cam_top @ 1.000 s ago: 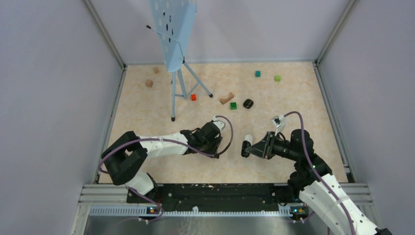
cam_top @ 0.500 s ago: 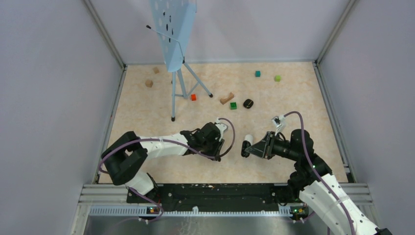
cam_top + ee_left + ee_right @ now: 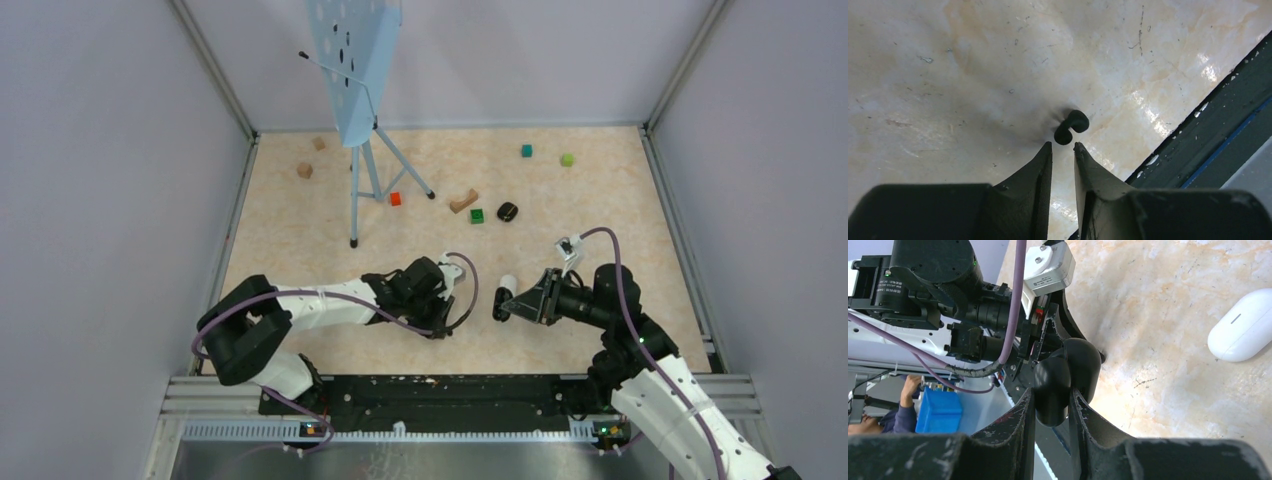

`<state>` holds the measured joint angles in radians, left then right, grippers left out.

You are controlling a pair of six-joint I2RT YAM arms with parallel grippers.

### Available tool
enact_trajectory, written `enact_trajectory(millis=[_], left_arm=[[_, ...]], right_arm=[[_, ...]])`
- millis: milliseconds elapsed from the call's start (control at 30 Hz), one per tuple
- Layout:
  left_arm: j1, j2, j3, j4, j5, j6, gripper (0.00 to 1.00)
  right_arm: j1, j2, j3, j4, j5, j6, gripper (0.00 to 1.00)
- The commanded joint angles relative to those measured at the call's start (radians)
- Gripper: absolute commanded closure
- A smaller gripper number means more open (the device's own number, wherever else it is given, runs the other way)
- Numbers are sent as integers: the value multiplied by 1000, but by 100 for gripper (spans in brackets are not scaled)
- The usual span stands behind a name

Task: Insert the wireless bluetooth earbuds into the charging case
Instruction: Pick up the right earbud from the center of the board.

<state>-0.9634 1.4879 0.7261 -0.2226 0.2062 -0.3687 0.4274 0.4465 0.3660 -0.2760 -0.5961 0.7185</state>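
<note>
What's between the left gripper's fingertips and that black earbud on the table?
Nothing. In the left wrist view the black earbud lies on bare tabletop just past the tips of the left gripper, with no object in that short stretch.

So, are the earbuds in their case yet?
Nothing looks done yet. The right gripper holds the black case. The left gripper sits just short of a black earbud lying on the table, not gripping it. Left to do: grab it and put it in.
</note>
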Motion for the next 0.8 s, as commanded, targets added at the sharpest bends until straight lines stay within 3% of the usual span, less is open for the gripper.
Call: enact_trajectory(millis=[0,167,367,567,767], left_arm=[[-3,-38,-15,53,53,-9,74],[-3,-26,-13,72,65,-7,75],[-3,-41,20,27,44,8,66],[-1,-56,54,-6,-37,62,65],[17,17,75,33,-29,117,67]], right_arm=[[-9,-1,5,33,-1,5,100],[-9,-14,4,19,2,4,100],[-9,-29,6,1,8,6,100],[-9,-32,5,-2,9,4,100],[-10,-34,5,-6,10,3,100]])
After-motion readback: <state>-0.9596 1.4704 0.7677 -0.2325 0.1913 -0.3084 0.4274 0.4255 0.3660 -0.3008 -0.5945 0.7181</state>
